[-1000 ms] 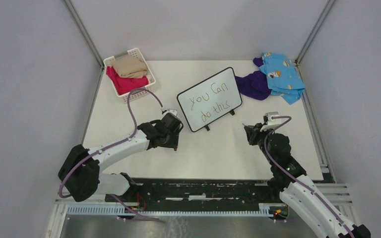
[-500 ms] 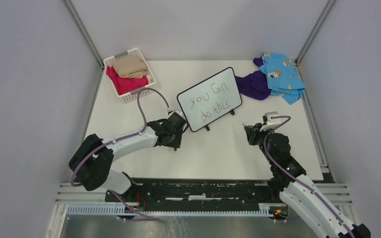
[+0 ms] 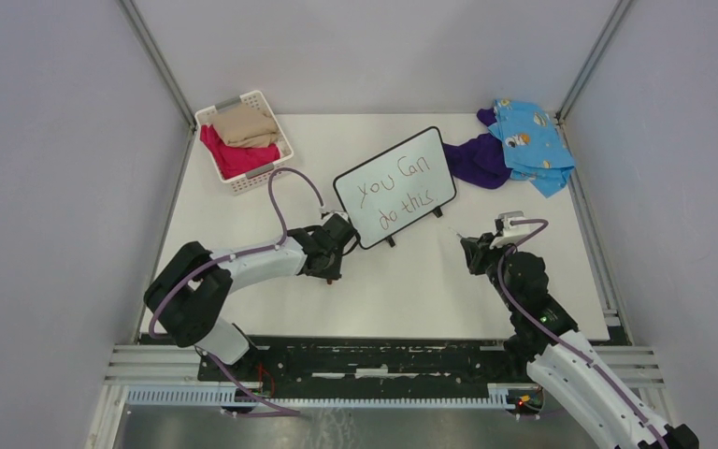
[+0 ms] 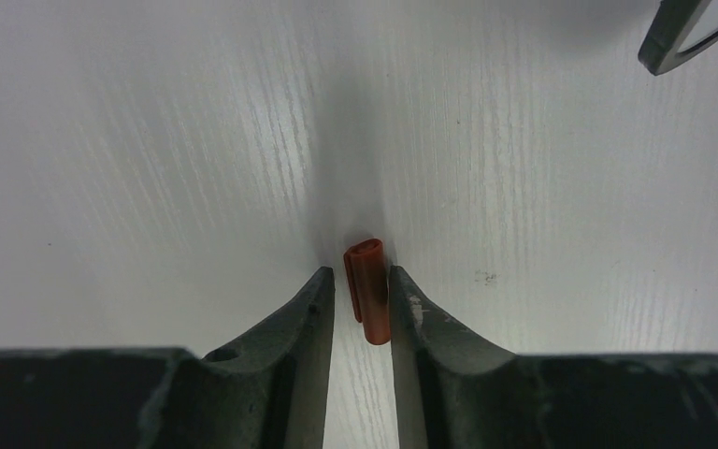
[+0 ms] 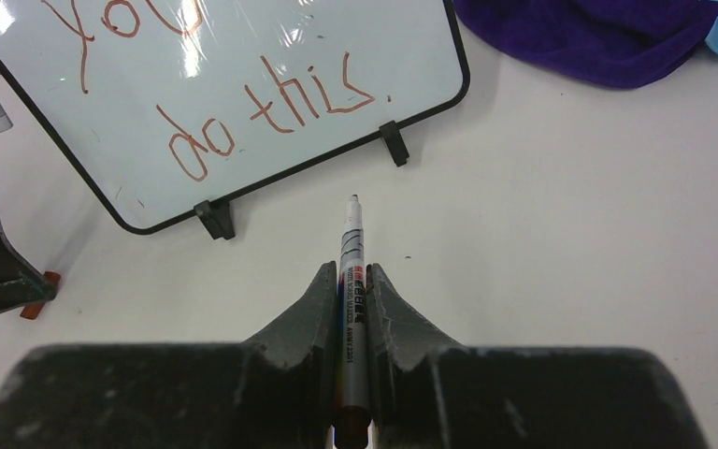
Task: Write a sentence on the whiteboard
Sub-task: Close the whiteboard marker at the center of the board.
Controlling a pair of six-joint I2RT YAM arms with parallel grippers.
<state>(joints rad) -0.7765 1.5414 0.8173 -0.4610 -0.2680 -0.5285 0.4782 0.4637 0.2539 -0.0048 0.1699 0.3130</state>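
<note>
The whiteboard point(image 3: 409, 161) stands tilted at the table's middle, with the sentence point(image 3: 388, 196) "you can do this" in two lines. In the right wrist view the whiteboard point(image 5: 355, 47) shows the sentence point(image 5: 271, 108) in reddish strokes. My right gripper point(image 5: 351, 276) is shut on a silver marker point(image 5: 351, 248), tip bare and pointing at the board's foot. It sits right of the board point(image 3: 472, 253). My left gripper point(image 4: 360, 281) stands slightly open around a small red marker cap point(image 4: 367, 290) on the table, the cap against the right finger. The cap point(image 3: 330, 280) lies left of the board's near corner.
A white basket point(image 3: 276, 173) holding beige and red cloths stands at the back left. A purple cloth point(image 3: 477, 159) and a blue patterned cloth point(image 3: 528, 140) lie at the back right. The board's corner point(image 4: 673, 37) shows at the left wrist view's upper right.
My left arm has swung forward and to the right, bringing its gripper closer to the board's near corner. The right arm, marker and whiteboard have not moved.
</note>
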